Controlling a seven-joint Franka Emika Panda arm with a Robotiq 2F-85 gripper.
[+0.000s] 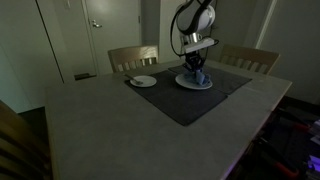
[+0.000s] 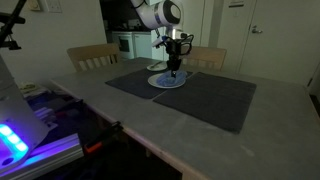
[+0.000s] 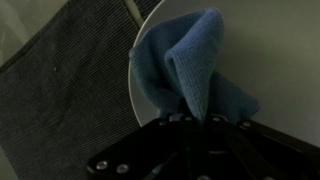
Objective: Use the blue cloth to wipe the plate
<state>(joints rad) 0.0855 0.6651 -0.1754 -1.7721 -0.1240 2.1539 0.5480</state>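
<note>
Blue cloth point(image 3: 185, 65) hangs bunched from my end effector point(image 3: 195, 125), whose fingers are pressed together on a peak of the fabric. Its loose folds rest on the white plate point(image 3: 262, 60). In both exterior views I hang straight above that plate, which sits on a dark mat point(image 3: 60, 100) on the table point(image 1: 90, 130). In the wrist view the cloth covers mainly the plate's 9 o'clock side, so I judge the wipe should sweep round toward 3 o'clock. I should press down lightly enough that the plate does not slide on the mat. A smaller plate point(image 1: 143, 81) lies apart at 9 o'clock in an exterior view, and I should stay clear of it.
</note>
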